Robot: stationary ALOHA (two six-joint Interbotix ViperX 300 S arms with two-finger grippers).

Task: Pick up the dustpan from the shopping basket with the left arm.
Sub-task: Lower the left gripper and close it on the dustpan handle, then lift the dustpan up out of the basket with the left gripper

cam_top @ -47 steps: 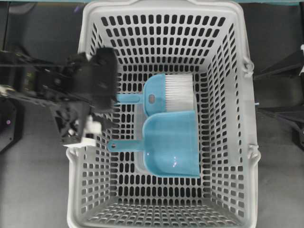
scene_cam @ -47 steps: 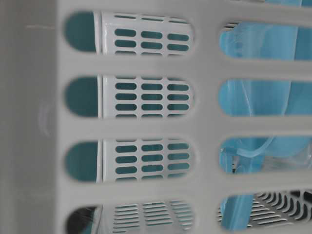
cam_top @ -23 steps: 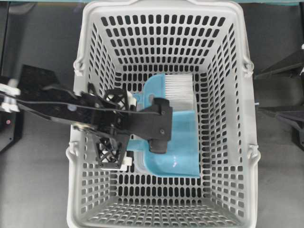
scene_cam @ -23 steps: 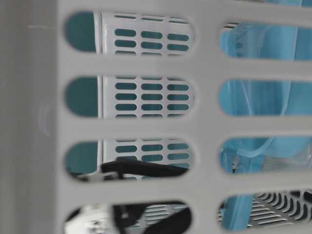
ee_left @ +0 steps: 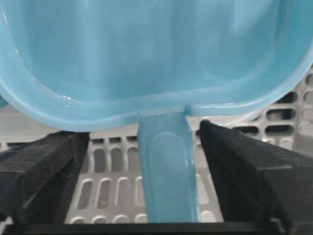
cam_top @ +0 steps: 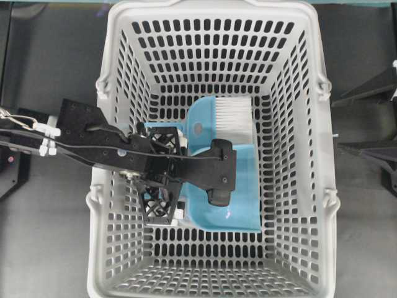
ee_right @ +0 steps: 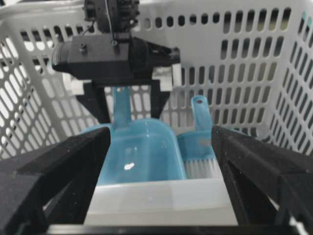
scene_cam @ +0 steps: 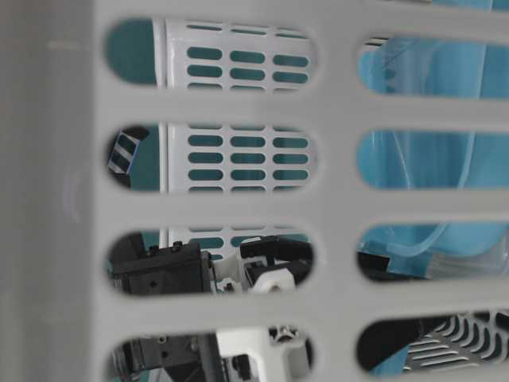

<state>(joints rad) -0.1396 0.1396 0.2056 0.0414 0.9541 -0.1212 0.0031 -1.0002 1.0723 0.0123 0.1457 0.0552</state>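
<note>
Two black, matte fingers of the left gripper stand apart on either side of the thin, straight handle of the light blue dustpan, with slotted grey floor showing in the gaps, so neither finger touches it. The glossy plastic pan, wide with a raised rim, lies just beyond the fingertips on the floor of the shopping basket, a light grey rectangular tub perforated with oblong slots. Beside the pan rests a blue hand brush with white bristles. The right gripper hangs outside the basket's rim, its blunt fingers spread wide around nothing.
</note>
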